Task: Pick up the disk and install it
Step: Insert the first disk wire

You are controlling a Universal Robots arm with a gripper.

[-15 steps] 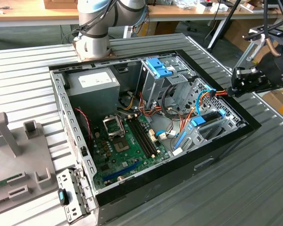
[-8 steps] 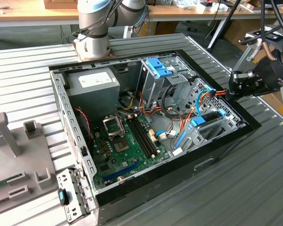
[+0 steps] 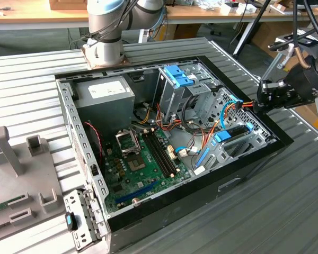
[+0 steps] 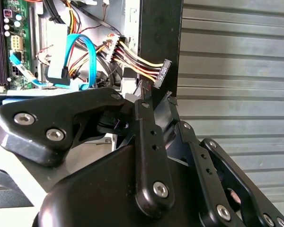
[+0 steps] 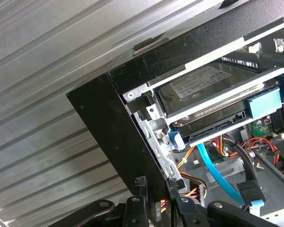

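The disk (image 5: 203,85) lies flat in the metal drive cage (image 5: 146,113) at the corner of the open computer case, with its blue rail tab (image 5: 264,102) at one end. In the exterior view the disk (image 3: 234,133) sits in the cage at the case's right side. My gripper (image 3: 262,100) hovers just outside the case's black wall (image 4: 158,28), beside that cage. A black power connector (image 4: 163,71) on yellow, red and black wires reaches over the wall right at the gripper (image 4: 156,97). Whether the gripper touches the wires is unclear.
A blue data cable (image 5: 217,175) loops beside the cage. The motherboard (image 3: 140,164), power supply (image 3: 103,95) and a second drive bay with a light-blue latch plate (image 3: 177,76) occupy the case. Grey fixtures (image 3: 21,174) stand at the exterior view's left on the ribbed table (image 3: 286,211).
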